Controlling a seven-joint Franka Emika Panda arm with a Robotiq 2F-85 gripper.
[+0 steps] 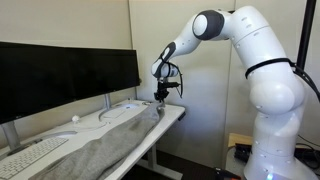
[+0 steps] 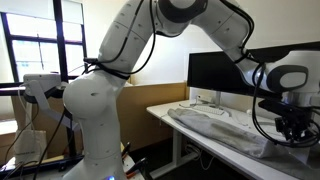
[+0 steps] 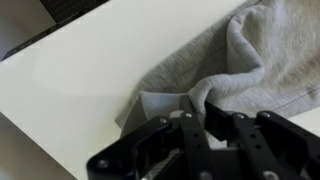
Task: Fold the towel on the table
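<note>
Starting the fold: towel (image 3: 250,60) edge being gripped
The gripper (image 3: 207,118) is pinching shut on a bunched edge held up above the table (image 3: 90,70) (near its end); the next move is calling for lifting it across lengthwise

One white jointed robot arm (image 1: 262,60); one long white flat-topped desk (image 3: 90,70); one large grey-brown fuzzy cloth towel; two black flat monitors (image 1: 60,75); one white keyboard (image 1: 35,152)

Place: an office-style desk workspace.
Desk: a long white table (image 1: 176,112) on white legs.
On the table: black monitors (image 1: 60,75) along its back edge, a white keyboard (image 1: 35,153) before them.
Away from the table: a paned window (image 2: 30,50) and plain walls.
</note>
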